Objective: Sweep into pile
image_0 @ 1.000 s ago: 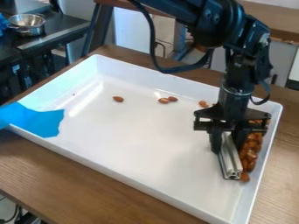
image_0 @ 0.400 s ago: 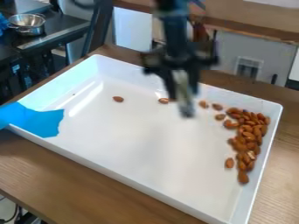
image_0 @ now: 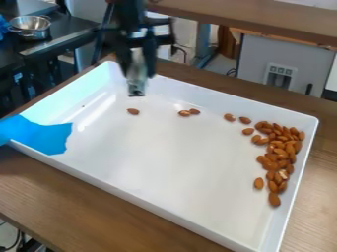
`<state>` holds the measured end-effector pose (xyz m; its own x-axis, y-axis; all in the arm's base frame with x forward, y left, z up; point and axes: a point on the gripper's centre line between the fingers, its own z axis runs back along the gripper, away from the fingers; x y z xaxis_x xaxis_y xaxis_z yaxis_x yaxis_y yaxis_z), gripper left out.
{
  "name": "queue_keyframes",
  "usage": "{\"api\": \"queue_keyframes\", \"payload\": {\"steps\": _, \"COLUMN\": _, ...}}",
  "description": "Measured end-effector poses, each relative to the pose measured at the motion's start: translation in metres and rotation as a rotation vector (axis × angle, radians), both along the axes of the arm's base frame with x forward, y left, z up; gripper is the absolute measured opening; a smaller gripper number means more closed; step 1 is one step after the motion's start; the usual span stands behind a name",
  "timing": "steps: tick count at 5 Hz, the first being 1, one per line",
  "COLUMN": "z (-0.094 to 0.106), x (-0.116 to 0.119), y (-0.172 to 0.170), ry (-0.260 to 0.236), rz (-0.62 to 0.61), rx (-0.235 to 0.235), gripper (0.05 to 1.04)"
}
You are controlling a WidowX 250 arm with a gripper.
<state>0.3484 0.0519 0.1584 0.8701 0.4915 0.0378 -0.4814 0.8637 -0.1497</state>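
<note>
- Claw point(image_0: 137, 68): one, black, hanging at 11 o'clock from the tray's centre, over the corner there; pinching a metal bar between its two sides.
- Metal bar point(image_0: 136, 86): one, silvery, held nearly upright, lower end pointing down near the single almond; whether it touches the tray cannot be told.
- Robot arm point(image_0: 129, 12): black, slightly blurred, entering at the top edge, above the claw.
- Tray point(image_0: 149, 196): white, rectangular, raised walls, set on the worktop.
- Main almond pile point(image_0: 281, 151): brown, many pieces, touching one another, massed along the tray's 3 o'clock side, running from 2 round towards 4.
- Single almond point(image_0: 133, 111): lying at 11 o'clock, well apart from the pile.
- Almond pair point(image_0: 189, 112): side by side, between 12 and 1 o'clock.
- Stray almonds point(image_0: 229, 117): three, loosely spaced, between 1 and 2 o'clock, near the pile's upper end.
- Blue sheet point(image_0: 41, 136): ragged-edged, draped over the tray wall between 9 and 10 o'clock.
- Worktop point(image_0: 99, 201): brown wood, beneath the tray.
- Pot point(image_0: 30, 28): shiny metal, beyond the worktop, towards 11 o'clock.
</note>
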Motion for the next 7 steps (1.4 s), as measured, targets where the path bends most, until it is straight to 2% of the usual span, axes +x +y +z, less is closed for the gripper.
{"api": "queue_keyframes", "payload": {"steps": 1, "z": -0.025, "x": 0.005, "y": 0.035, "ry": 0.023, "rz": 0.004, "rx": 0.086, "gripper": 0.381}}
{"api": "queue_keyframes", "payload": {"steps": 2, "z": -0.041, "x": 0.009, "y": 0.062, "ry": 0.004, "rz": 0.017, "rx": 0.178, "gripper": 0.381}}
{"api": "queue_keyframes", "payload": {"steps": 3, "z": -0.061, "x": 0.009, "y": 0.074, "ry": 0.018, "rz": 0.022, "rx": 0.237, "gripper": 0.381}}
{"api": "queue_keyframes", "payload": {"steps": 4, "z": -0.078, "x": 0.011, "y": 0.079, "ry": 0.046, "rz": 0.036, "rx": 0.265, "gripper": 0.381}}
{"api": "queue_keyframes", "payload": {"steps": 5, "z": -0.091, "x": 0.016, "y": 0.069, "ry": 0.062, "rz": 0.015, "rx": 0.287, "gripper": 0.381}}
{"api": "queue_keyframes", "payload": {"steps": 7, "z": -0.099, "x": 0.029, "y": 0.050, "ry": 0.077, "rz": 0.011, "rx": 0.283, "gripper": 0.381}}
